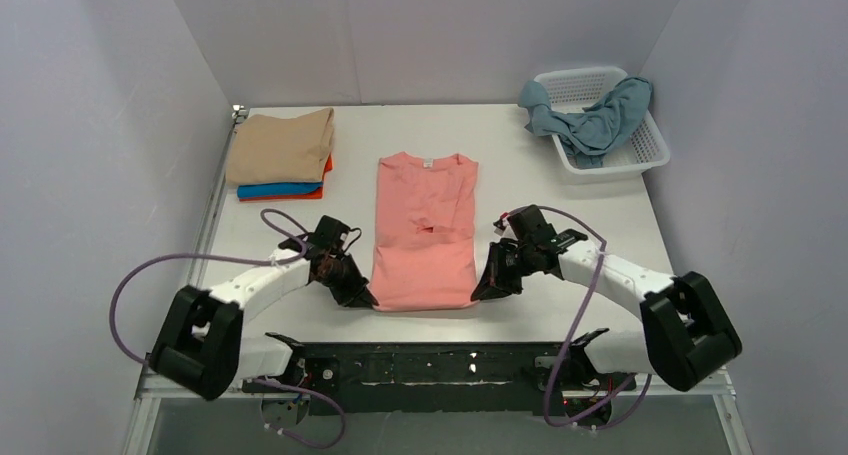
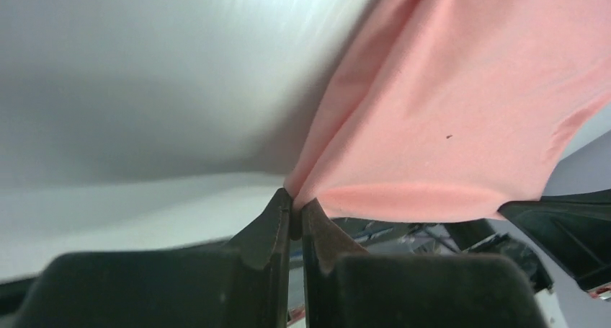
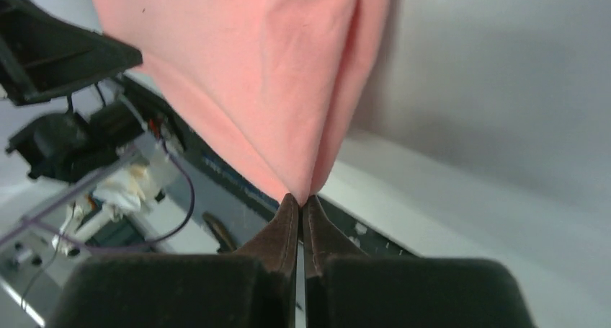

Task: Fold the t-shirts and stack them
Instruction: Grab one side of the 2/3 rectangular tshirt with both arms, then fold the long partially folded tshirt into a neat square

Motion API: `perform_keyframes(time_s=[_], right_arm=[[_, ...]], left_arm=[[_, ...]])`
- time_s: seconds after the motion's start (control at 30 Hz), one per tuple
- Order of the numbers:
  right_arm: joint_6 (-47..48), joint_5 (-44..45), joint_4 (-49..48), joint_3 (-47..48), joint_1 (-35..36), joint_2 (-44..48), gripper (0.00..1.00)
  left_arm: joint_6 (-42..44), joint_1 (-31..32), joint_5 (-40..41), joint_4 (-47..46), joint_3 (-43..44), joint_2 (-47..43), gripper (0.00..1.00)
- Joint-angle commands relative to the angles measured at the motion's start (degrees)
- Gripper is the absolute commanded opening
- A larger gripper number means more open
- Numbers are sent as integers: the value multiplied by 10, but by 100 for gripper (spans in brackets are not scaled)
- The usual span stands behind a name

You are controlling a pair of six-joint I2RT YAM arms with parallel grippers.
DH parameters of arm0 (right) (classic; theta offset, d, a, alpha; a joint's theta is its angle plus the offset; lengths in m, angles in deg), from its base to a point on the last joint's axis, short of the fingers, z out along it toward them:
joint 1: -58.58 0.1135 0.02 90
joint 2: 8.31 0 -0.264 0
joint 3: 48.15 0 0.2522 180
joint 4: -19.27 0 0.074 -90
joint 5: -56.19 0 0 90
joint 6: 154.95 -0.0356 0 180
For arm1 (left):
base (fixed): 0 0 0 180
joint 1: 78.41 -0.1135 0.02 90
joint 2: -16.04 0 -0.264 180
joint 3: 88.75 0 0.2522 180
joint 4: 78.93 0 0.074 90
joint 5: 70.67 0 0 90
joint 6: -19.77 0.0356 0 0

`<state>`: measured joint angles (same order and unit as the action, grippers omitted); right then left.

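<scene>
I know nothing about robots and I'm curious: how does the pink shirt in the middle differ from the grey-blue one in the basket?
The pink shirt lies with only its far part on the table and its sides folded in. The grey-blue shirt is crumpled and spills over the rim of the white basket. The left hand and right hand each pinch a near corner of the pink shirt, while nothing touches the grey-blue shirt. Both are plain soft cloth.

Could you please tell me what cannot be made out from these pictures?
- Blue shirt and orange shirt: top view, only edges show under the beige shirt.
- Basket contents: top view, the grey-blue shirt covers the inside.
- Pink shirt collar label: top view, too small to read.
- Basket and those three shirts: outside both wrist views.
</scene>
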<state>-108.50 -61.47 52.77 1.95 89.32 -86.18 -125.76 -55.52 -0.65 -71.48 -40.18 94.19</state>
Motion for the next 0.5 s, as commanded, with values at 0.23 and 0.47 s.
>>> perform_keyframes(time_s=[0.23,0.47], right_arm=[[48,-192,303,72,58,191,1],[67,-323,360,105,63,216,1]], left_arm=[[-7,50,48,394,33,-367,0],[29,51,-9,449,131,-397,0]])
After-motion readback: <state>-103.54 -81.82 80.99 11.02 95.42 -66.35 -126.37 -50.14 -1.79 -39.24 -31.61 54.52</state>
